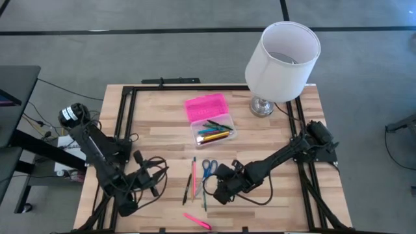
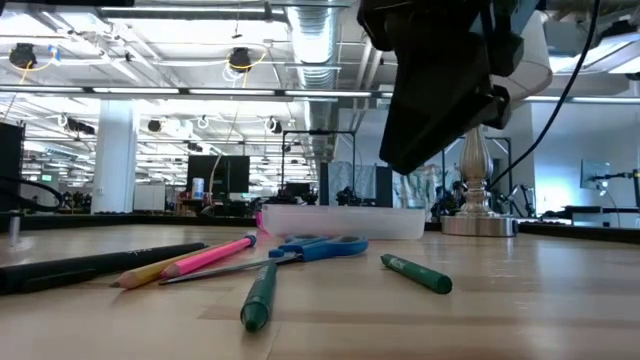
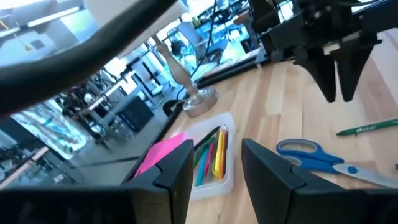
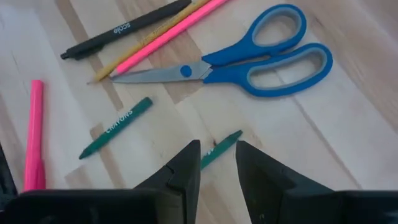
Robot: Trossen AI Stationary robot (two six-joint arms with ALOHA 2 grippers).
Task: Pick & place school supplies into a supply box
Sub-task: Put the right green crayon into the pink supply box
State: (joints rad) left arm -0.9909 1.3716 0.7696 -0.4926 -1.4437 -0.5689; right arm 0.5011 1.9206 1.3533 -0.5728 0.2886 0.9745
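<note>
I am hovering my right end effector (image 4: 216, 163), fingers a little apart, over a green crayon (image 4: 219, 149) at 6 o'clock from the supply box (image 1: 211, 121). Next I need to drop and pinch it. My left end effector (image 3: 214, 167) is waiting open at 8 o'clock.

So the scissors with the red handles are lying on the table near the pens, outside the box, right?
Almost. The scissors do lie on the table outside the supply box, near the pens, but their handles are blue, not red. The right wrist view shows this most clearly.
</note>
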